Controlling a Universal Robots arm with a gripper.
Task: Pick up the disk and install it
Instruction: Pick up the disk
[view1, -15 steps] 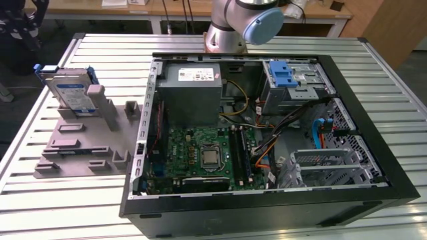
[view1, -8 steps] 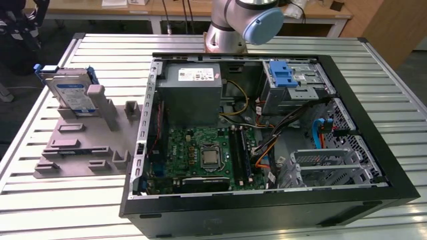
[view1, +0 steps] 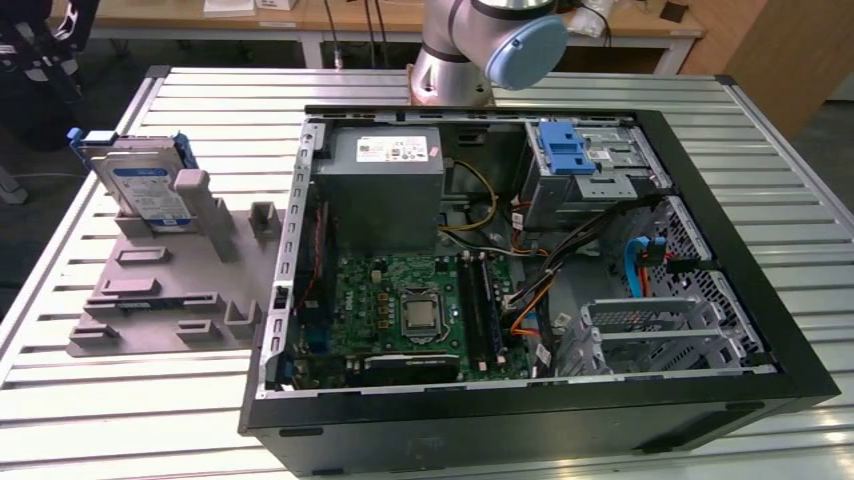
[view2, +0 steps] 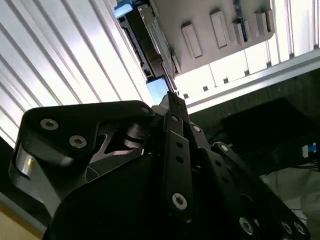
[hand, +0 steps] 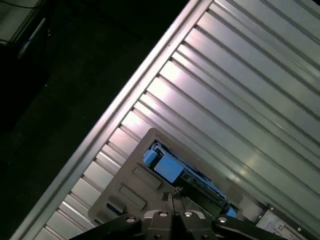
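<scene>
The disk is a silver hard drive with a blue-and-white label and a blue bracket. It stands on edge in a slot at the back of a grey fixture, at the exterior view's left. In both wrist views my gripper hangs well above the table, fingers shut together with nothing between them. The disk lies ahead of the fingertips and apart from them. The robot arm rises behind the computer case.
An open computer case lies on the slatted metal table, right of the fixture. Inside are a grey power supply box, a motherboard, cables and a drive bay with a blue latch. The table edge borders dark floor.
</scene>
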